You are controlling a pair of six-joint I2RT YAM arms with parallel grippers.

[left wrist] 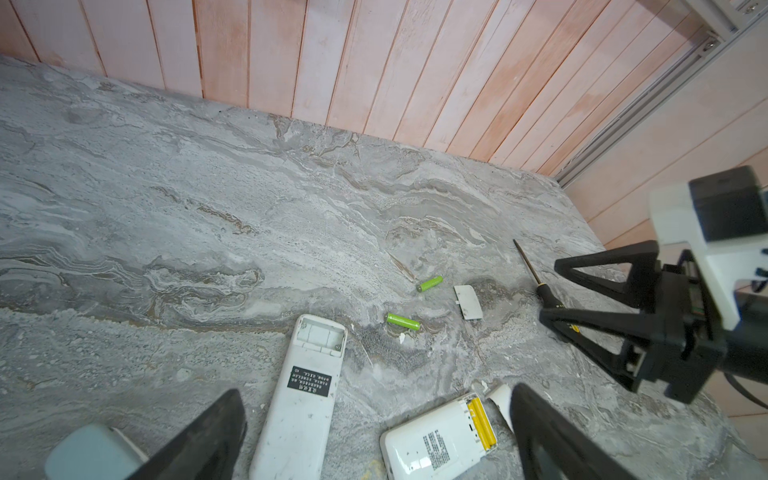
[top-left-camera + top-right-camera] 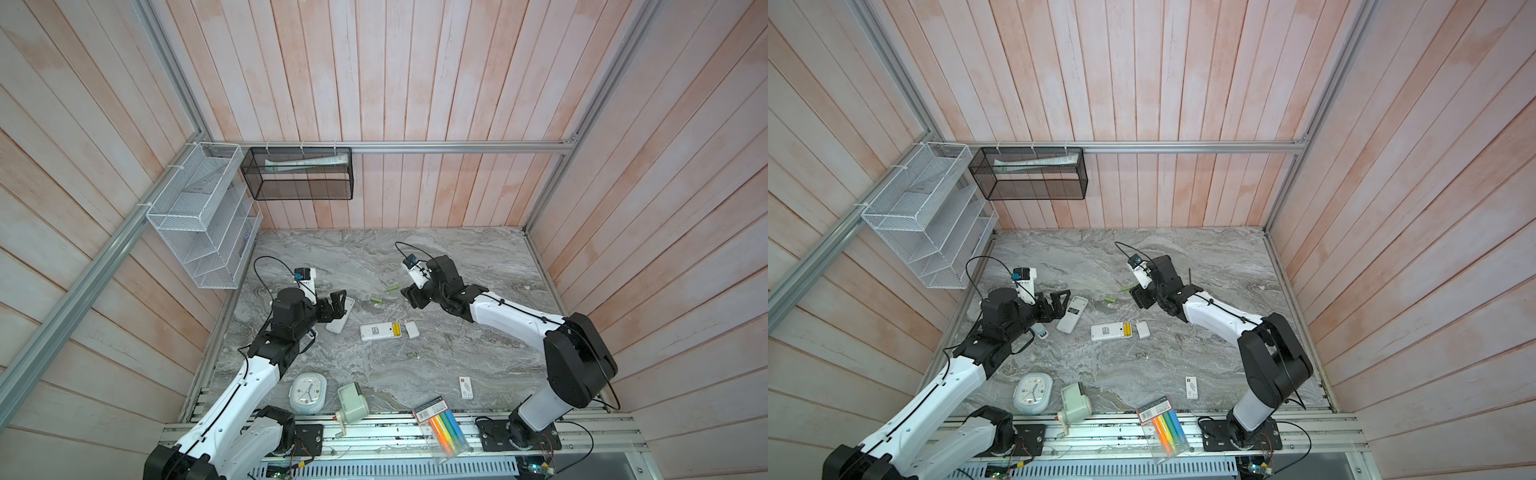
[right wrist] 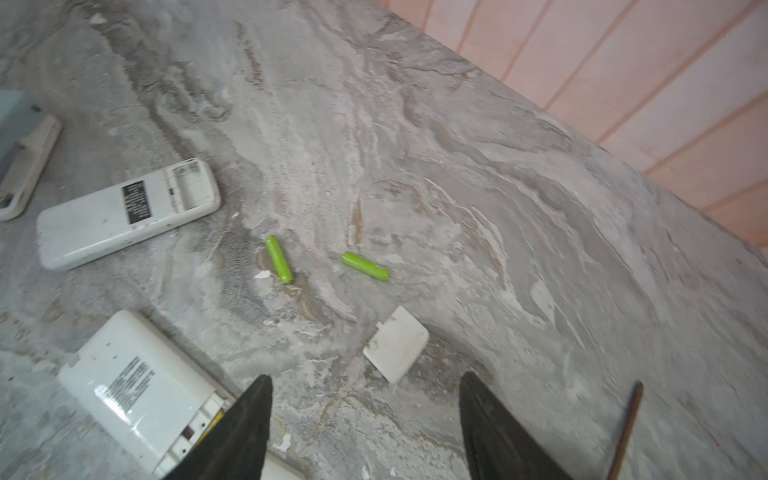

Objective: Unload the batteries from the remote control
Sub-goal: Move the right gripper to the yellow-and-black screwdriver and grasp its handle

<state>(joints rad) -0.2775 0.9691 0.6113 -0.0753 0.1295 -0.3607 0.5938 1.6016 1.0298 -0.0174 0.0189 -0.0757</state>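
Observation:
Two lime green batteries point(image 3: 279, 259) point(image 3: 365, 267) lie loose on the marble top, seen in both top views point(image 2: 376, 299) point(image 2: 1126, 288). A long white remote control point(image 1: 303, 399) lies face down, its compartment bare. A shorter white remote point(image 1: 436, 444) holds two yellow batteries point(image 1: 482, 424) in its uncovered compartment. My left gripper point(image 1: 376, 392) hangs open above both remotes, holding nothing. My right gripper point(image 3: 365, 376) is open and empty, just above a loose white battery cover point(image 3: 396, 343).
A second cover point(image 2: 411, 329) lies by the shorter remote. A thin screwdriver point(image 1: 528, 266) lies beside the right gripper. Along the front edge are a clock point(image 2: 308, 392), a pale green device point(image 2: 352, 401), a highlighter packet point(image 2: 442, 428) and a small white box point(image 2: 466, 387). Mesh baskets point(image 2: 299, 178) hang on the walls.

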